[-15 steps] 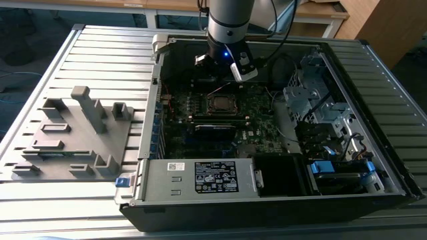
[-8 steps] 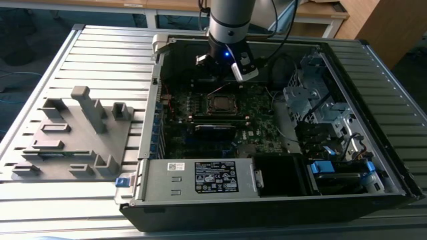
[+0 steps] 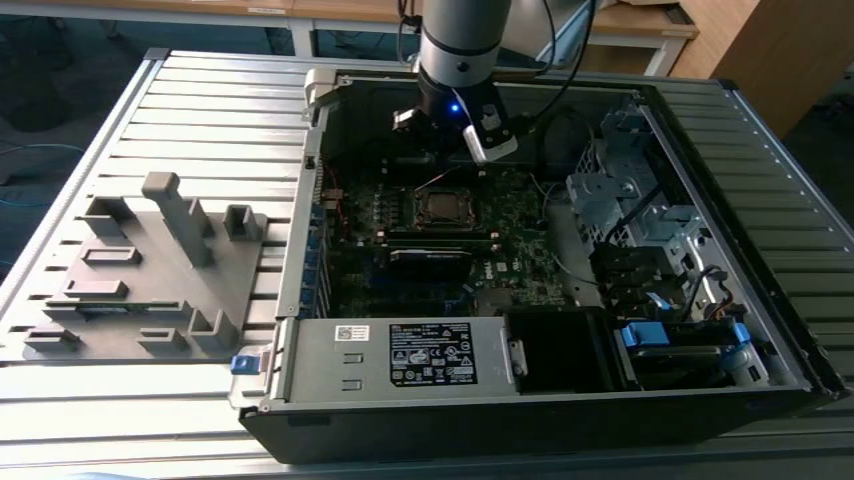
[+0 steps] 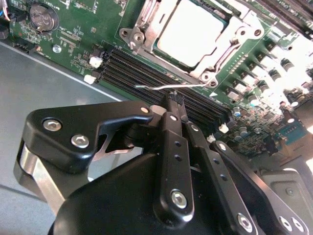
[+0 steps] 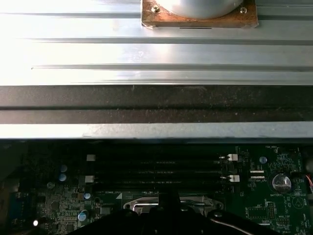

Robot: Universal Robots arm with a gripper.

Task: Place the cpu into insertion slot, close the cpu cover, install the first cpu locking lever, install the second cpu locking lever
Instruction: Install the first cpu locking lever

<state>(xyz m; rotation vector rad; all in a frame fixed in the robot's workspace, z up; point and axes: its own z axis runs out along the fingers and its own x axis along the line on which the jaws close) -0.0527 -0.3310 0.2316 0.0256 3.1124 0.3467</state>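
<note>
The cpu (image 4: 193,27) lies with its silvery face up in the insertion slot (image 3: 441,207) on the green motherboard. The cpu cover (image 4: 226,45) lies flat around it as a metal frame. A thin wire locking lever (image 4: 151,88) stands free beside the socket, over the black memory slots. My gripper (image 4: 174,99) is shut, its two black fingers pressed together, and the tips are right at that lever; whether they touch it I cannot tell. In the exterior view the gripper (image 3: 451,160) hangs inside the case just beyond the socket.
The open computer case (image 3: 787,330) lies on a slatted metal table. A grey fixture block (image 3: 147,270) sits at the exterior view's left. A power supply (image 3: 400,355), a drive cage (image 3: 627,200) and cables crowd the case. A coin battery (image 4: 43,17) is on the board.
</note>
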